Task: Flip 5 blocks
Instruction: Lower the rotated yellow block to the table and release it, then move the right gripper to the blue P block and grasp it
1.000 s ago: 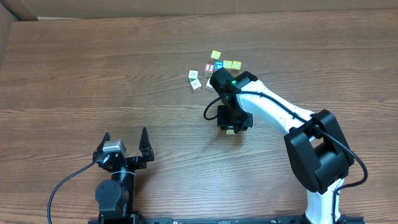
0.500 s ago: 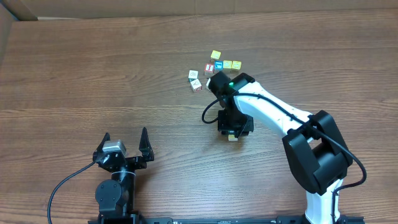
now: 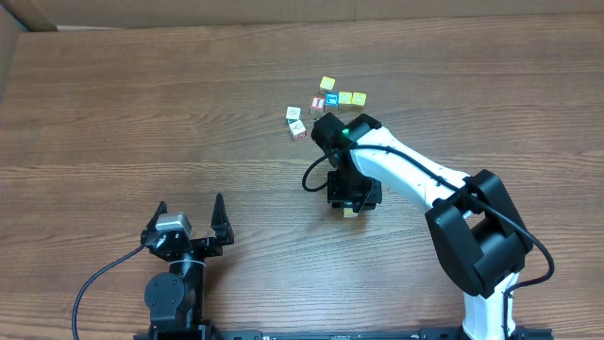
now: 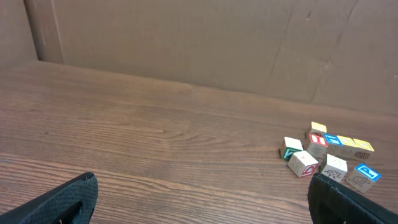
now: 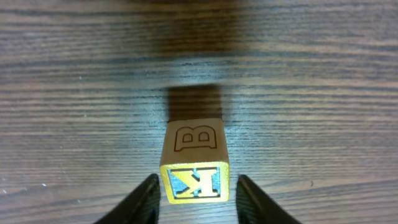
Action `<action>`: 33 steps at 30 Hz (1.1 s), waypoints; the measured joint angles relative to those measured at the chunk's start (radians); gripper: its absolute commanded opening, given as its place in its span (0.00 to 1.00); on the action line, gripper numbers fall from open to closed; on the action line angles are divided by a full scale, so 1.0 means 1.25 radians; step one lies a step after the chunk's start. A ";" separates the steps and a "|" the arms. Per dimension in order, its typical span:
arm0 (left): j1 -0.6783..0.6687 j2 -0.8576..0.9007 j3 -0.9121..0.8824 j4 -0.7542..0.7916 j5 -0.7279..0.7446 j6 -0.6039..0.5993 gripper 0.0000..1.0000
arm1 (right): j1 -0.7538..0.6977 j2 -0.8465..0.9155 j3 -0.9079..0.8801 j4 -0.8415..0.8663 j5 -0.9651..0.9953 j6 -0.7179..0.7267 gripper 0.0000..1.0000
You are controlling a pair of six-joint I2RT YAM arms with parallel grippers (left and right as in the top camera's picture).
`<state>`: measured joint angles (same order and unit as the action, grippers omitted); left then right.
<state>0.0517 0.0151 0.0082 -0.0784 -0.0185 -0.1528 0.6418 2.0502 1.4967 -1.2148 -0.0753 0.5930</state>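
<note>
My right gripper (image 5: 196, 200) straddled one block (image 5: 194, 148), jaws slightly wider than it, gaps on both sides, nothing held. The block sat on the table (image 3: 142, 94), K up, well apart from the other blocks (image 3: 326, 102). I judged this as the set-down of a flip. Next move: lift clear, reach for the cluster. My left gripper (image 3: 189, 212) was wide open, empty. No containers visible.

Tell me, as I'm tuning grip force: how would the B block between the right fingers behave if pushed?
The B block looks like solid wood, so probably stiff. Flat faces, resting square on the table: likely to slide or tip, not roll. Small, so probably light.
</note>
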 measured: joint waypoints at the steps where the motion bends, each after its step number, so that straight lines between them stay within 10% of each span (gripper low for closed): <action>1: 0.000 0.000 0.000 0.000 0.000 0.000 1.00 | 0.000 0.000 0.000 -0.001 0.000 0.003 0.51; 13: 0.000 0.000 0.000 0.000 0.000 0.000 1.00 | -0.013 0.000 0.010 0.002 -0.006 -0.026 0.62; 17: 0.000 0.000 0.000 0.000 0.000 0.000 1.00 | -0.064 0.000 0.096 -0.014 -0.018 -0.077 1.00; 27: 0.000 0.000 0.000 0.000 0.000 0.000 1.00 | -0.168 0.000 0.164 0.151 -0.066 -0.275 0.88; 33: 0.000 0.000 0.000 0.000 0.000 0.000 1.00 | -0.172 0.015 0.164 0.249 -0.062 -0.367 1.00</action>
<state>0.0517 0.0151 0.0082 -0.0784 -0.0185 -0.1528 0.4267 2.0689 1.7012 -0.9031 -0.1528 0.1337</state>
